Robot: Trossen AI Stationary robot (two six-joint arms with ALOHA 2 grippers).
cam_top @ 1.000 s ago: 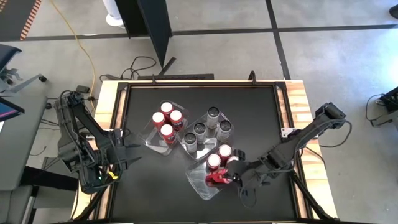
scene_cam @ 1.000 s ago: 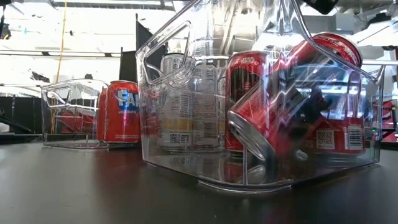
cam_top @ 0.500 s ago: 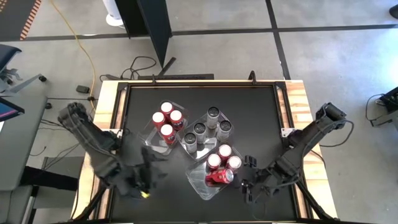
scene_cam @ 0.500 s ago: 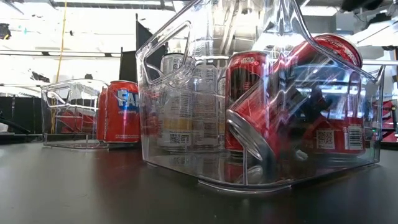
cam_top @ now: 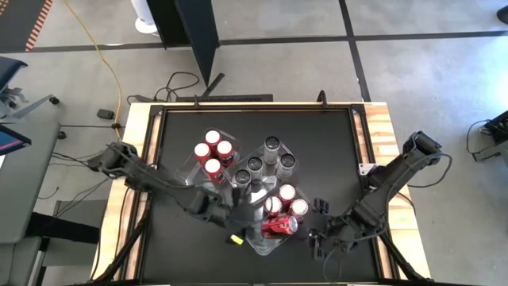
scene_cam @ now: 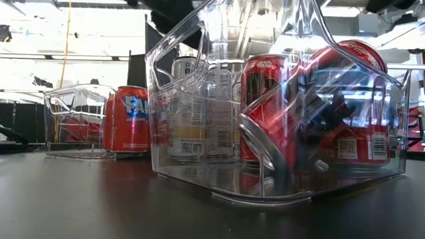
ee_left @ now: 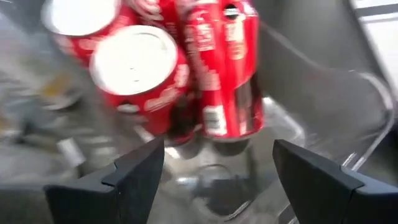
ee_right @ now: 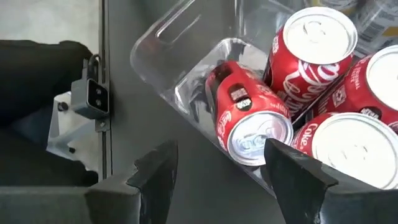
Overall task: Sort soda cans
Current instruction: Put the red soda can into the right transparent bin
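One red aluminium soda can point(cam_top: 279, 226) lies tipped in the clear plastic tray point(cam_top: 255, 238) at 6 o'clock. Left gripper point(cam_top: 238, 210) hovers beside it at 9, jaws apart; right gripper point(cam_top: 317, 237) sits at 3, also apart and empty. Next job, I'd say: stand that can upright.

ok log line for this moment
left hand: open, over near tray | right hand: open, beside tray | tipped red can: lying in tray | upright red cans: three

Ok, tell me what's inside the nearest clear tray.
The tray holds three upright red cans and one red can on its side. Anything beneath them is hidden.
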